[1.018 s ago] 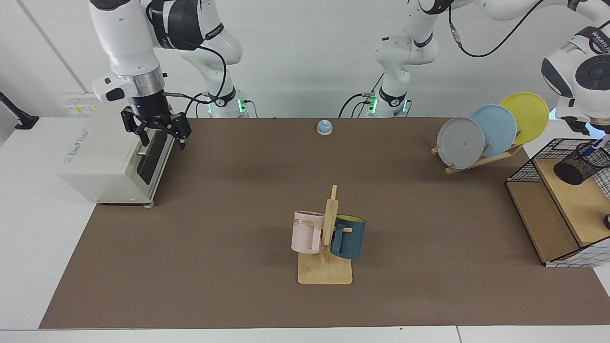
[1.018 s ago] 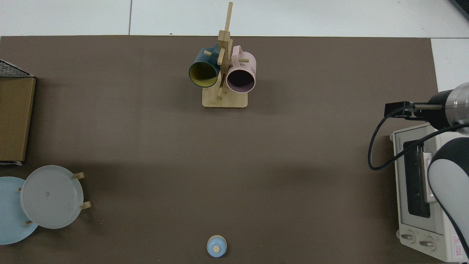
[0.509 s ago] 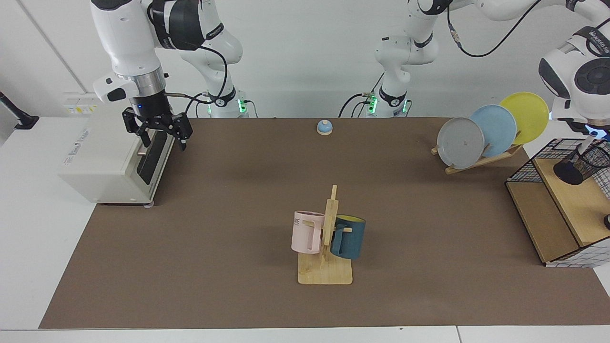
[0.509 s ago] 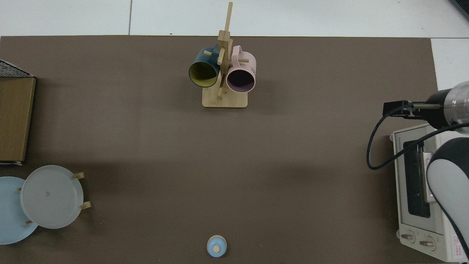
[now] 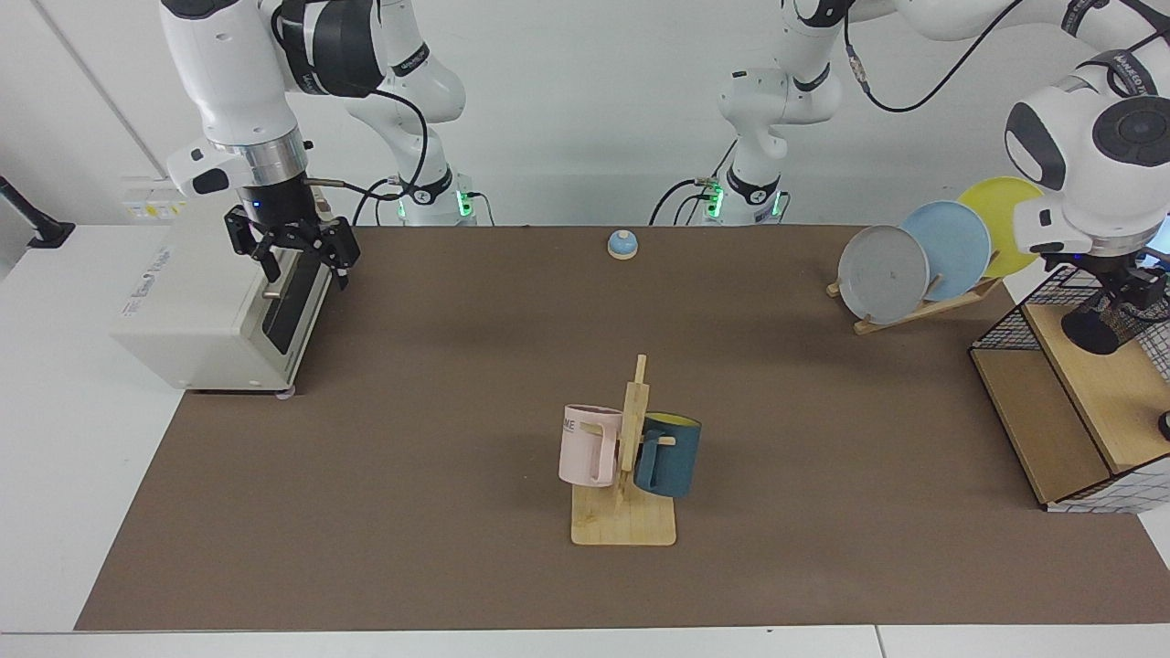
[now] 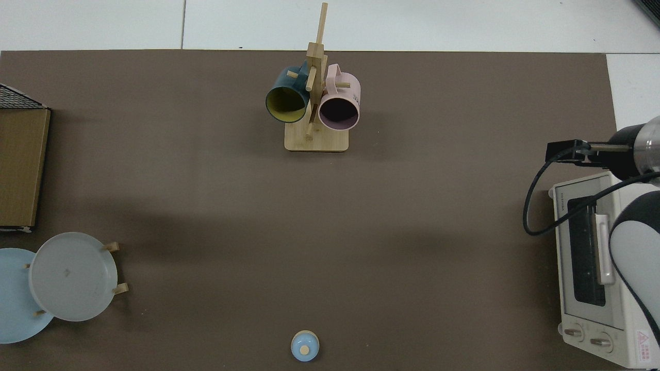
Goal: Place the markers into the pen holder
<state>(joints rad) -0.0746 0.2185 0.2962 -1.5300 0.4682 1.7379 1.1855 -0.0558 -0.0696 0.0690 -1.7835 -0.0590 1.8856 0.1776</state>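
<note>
The left gripper [image 5: 1126,291] is positioned directly above the pen holder [image 5: 1101,324], a small black wire-mesh cup seen standing on the wooden shelf [image 5: 1111,393] of the wire-grid basket [image 5: 1005,320]. Whether its fingers are parted cannot be told, and the marker cannot be made out. The right gripper [image 5: 294,251] is held spread and empty above the toaster oven [image 5: 210,302], where its arm waits.

Brown mat [image 5: 439,384] carries mug rack [image 5: 624,512], plate rack [image 5: 923,309], bell [image 5: 622,244], toaster oven [image 5: 215,311].
</note>
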